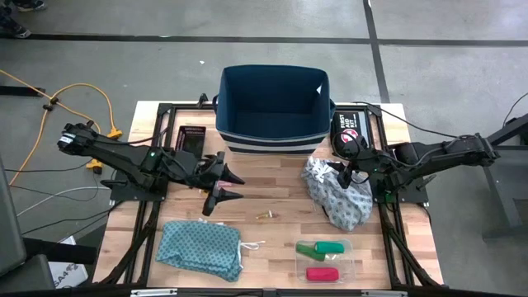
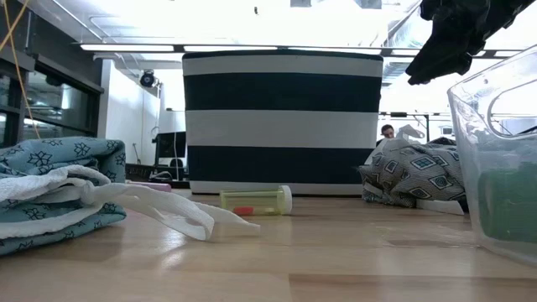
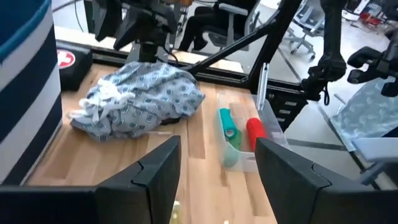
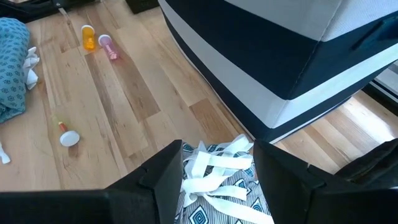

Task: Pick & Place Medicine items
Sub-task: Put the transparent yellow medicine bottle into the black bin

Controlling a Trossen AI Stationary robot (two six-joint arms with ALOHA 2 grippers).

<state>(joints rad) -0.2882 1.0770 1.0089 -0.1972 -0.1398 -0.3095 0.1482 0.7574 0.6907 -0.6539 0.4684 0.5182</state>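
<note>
Left gripper point(image 1: 233, 187) open, empty, near the small vial point(image 1: 265, 216) (right gripper point(image 1: 344, 170) open over the grey cloth point(image 1: 334, 196)): descend straight, centre jaws across vial.

Left arm reaches in from the table's left side, elbow bent, forearm angled toward the middle of the table. Left gripper point(image 1: 224, 186) hangs above the surface, fingers spread apart with nothing between them; in the left wrist view both dark fingers point(image 3: 155, 171) stand well apart.

Right arm comes in from the right side, stretched nearly straight toward the centre. Right gripper point(image 1: 342, 169) points downward, fingers parted; the right wrist view shows a gap between its fingers point(image 4: 165, 171), nothing clamped. In the low view one dark gripper point(image 2: 453, 38) hangs at the upper right.
</note>
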